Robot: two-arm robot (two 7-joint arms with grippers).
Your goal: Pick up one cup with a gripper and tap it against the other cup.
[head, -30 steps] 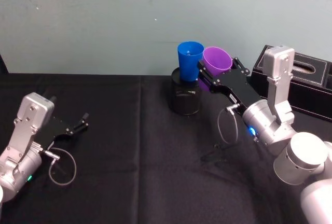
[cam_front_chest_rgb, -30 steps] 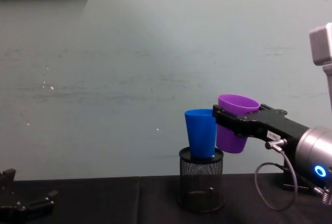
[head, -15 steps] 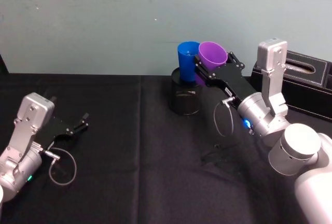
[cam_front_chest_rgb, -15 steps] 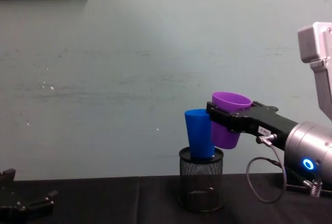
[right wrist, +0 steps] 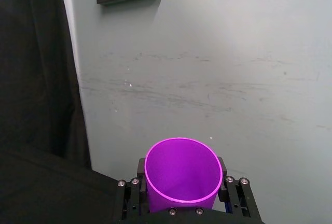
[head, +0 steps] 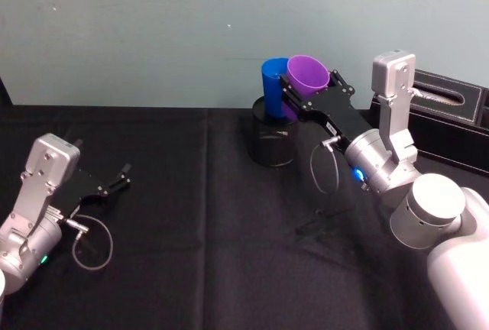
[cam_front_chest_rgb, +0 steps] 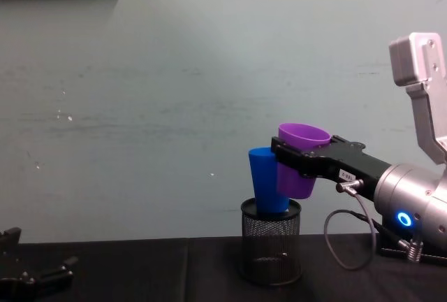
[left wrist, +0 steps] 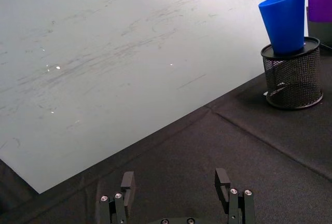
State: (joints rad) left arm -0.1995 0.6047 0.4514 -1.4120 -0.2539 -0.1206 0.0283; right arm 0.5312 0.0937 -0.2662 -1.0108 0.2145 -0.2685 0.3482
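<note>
Nearest me, at the lower left of the head view, the left pincer [head: 114, 182] is parked above the black tabletop [head: 191, 231] with its jaws spread and nothing between them. From the lower right the right arm reaches up toward the middle of the frame, and the right pincer [head: 307, 95] is clamped across the purple cup [head: 308, 74], one flat jaw on each side of the body just under the rim, mouth upward, held clear of the tabletop. I judge this cup to be light, thin plastic: stiff enough to carry, but smooth and tapered, so it could slide in the jaws if knocked hard. The hold high on the wall looks right, and only modest squeeze is wanted. Just beyond it the blue cup [head: 271, 78] stands on an upturned black mesh holder [head: 271, 143] at the upper middle. In the chest view the purple wall overlaps the blue one; I cannot tell whether they are touching or just beside each other. The blue cup sits loose, so I'd expect a firm tap to tip it.
</note>
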